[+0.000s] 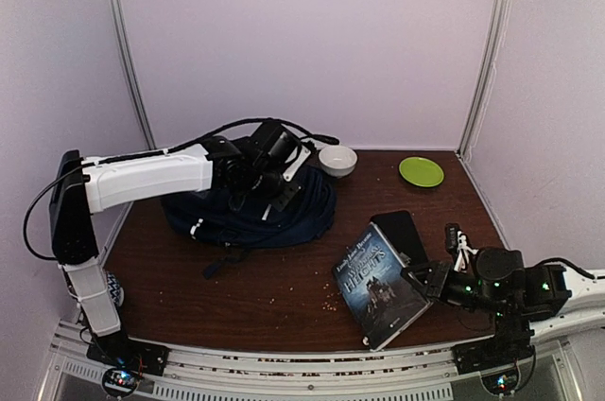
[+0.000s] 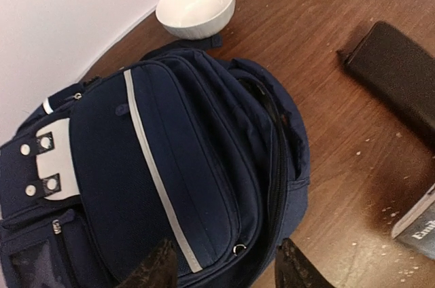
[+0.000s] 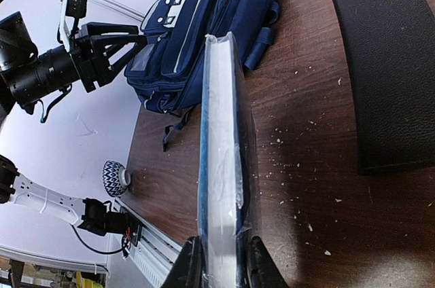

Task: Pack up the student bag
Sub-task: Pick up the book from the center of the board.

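Brown, crumb-speckled counter (image 1: 236, 278) up front, and there the right fingers (image 3: 189, 264) were clamped on a book (image 1: 378, 283), tipped up on edge beside a black case (image 1: 405, 231). Farther back on the left lay the student bag (image 1: 255, 212), front up, its zip seemingly part open, with the left fingers (image 2: 160, 267) spread wide above it and holding nothing. Packing looked barely begun, with both book and case outside the bag.

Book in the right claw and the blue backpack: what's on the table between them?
Nothing but crumbs: between the book and the backpack, the top view shows bare table.
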{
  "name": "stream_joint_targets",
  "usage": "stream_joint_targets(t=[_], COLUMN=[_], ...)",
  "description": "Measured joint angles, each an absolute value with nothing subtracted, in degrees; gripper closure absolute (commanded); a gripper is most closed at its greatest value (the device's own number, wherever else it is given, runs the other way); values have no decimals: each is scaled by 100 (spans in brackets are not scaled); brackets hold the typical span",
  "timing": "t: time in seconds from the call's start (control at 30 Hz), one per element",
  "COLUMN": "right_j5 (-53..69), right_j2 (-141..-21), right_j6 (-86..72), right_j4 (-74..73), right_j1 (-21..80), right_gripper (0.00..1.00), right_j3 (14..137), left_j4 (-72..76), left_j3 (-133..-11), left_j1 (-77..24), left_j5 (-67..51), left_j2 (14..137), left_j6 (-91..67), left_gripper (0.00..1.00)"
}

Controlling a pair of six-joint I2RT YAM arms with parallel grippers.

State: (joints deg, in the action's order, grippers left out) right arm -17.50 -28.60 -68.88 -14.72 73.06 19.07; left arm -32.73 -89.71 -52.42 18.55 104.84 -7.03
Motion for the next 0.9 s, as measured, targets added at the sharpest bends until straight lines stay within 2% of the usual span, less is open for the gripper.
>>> stream_joint_targets(t=[0.13,0.27,0.4,0.57,0.9], right_j5=[-1446,-989,-381,331,987], right_j2=[-2794,-2797,-2851,-2965,-3597], right_j6=[-6711,-6353,-5920,-5537,-5240], right_j4=[-1352,-1219,-1212,-978,-395], right_j1=[7203,7181,7161,7142,7120], right_gripper=[100,100,100,100,100], right_j3=[1907,1979,2324,2808,3157], left_j4=[-2609,-1789,-932,-292,731], left_j3=[-7950,-6873,-6276,-5695,-5529], left_j1=[-4849,-4788,-4829,-4838,-4877], left_j5=[554,-908,-2462,-3822,-5057], left_j2=[9491,8049,7317,7269,7465], left_j6=[-1116,-1455,-1688,-2025,-2620], left_gripper=[3,2,2,2,2])
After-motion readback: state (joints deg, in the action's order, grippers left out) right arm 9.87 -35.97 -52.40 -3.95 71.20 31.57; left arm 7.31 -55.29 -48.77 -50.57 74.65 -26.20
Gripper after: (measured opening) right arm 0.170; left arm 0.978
